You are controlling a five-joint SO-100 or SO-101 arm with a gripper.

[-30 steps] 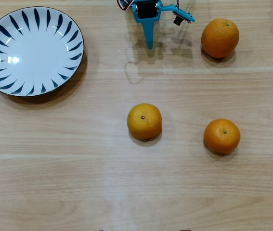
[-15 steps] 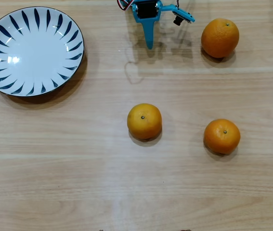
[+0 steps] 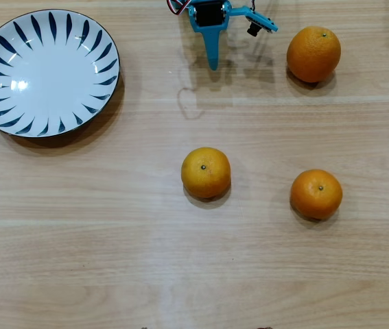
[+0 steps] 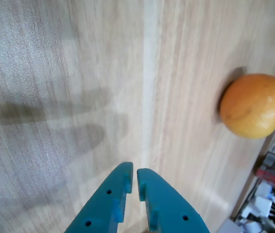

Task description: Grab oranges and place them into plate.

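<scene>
Three oranges lie on the wooden table in the overhead view: a larger one (image 3: 313,53) at the top right, one (image 3: 206,173) in the middle and one (image 3: 316,194) to its right. The white plate (image 3: 2,110) with dark blue rim strokes sits empty at the top left. My blue gripper (image 3: 213,65) hangs at the top centre, shut and holding nothing, well apart from every orange. In the wrist view its fingertips (image 4: 133,174) nearly touch over bare wood, and one orange (image 4: 254,105) lies off to the right.
Wood-grain tabletop spreads wide between the plate and the oranges. In the wrist view, cluttered shelves (image 4: 273,170) show beyond the table edge at the lower right.
</scene>
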